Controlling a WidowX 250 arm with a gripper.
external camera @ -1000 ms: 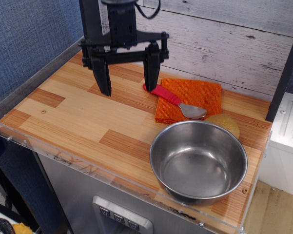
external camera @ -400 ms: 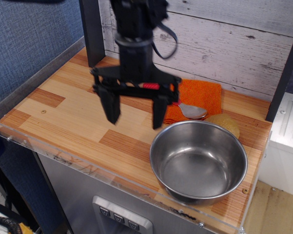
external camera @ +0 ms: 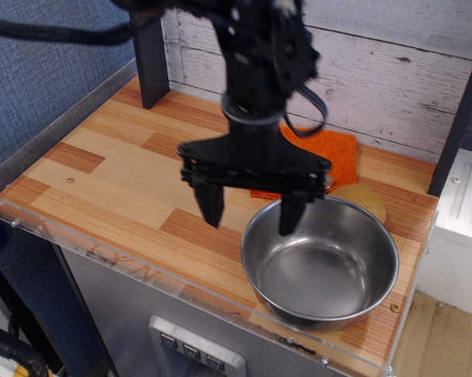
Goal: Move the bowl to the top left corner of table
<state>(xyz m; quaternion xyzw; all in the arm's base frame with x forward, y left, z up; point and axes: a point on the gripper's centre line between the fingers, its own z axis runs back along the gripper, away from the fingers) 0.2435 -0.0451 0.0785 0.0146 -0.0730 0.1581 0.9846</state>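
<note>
The shiny steel bowl (external camera: 322,263) stands upright at the front right of the wood-plank table (external camera: 118,181). My gripper (external camera: 251,210) is open and hangs over the bowl's left rim. Its right finger (external camera: 290,214) is over the inside of the bowl and its left finger (external camera: 213,203) is outside, to the left of the rim. I cannot tell whether either finger touches the bowl. The gripper holds nothing.
An orange cloth (external camera: 338,153) lies behind the bowl, partly hidden by my arm. A tan round object (external camera: 365,198) sits behind the bowl's far rim. A dark post (external camera: 151,63) stands at the back left. The clear plastic edge (external camera: 141,271) runs along the front.
My gripper has moved from the back left of the table forward and to the right, and down over the bowl's left rim. It stays open. The bowl has not moved.
</note>
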